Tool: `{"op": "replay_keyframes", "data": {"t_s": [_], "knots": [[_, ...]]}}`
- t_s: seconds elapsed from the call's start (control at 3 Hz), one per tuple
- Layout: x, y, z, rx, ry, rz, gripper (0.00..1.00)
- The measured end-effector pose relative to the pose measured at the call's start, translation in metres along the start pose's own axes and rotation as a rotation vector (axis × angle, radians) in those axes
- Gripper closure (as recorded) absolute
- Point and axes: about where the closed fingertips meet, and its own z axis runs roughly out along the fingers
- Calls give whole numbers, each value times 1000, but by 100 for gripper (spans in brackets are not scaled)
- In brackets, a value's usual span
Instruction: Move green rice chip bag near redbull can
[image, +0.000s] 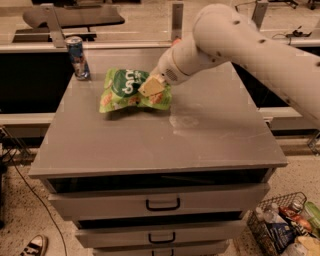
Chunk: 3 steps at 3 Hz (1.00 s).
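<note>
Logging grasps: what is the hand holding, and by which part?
The hand, above the table toward its rear, grips the bag by its right end as seen.

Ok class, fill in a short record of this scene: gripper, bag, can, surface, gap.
arm: gripper, shut on the bag's right side
bag: green rice chip bag, apparently lifted, shadow beneath
can: redbull can, upright, back left corner
surface: grey cabinet top
gap: bag right of can, not touching
</note>
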Motion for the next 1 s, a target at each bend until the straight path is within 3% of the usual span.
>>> {"op": "replay_keyframes", "data": {"t_s": [0.33, 1.0], "knots": [[-14, -8, 35, 4, -12, 21, 100], [-19, -20, 50, 23, -11, 33, 100]]}}
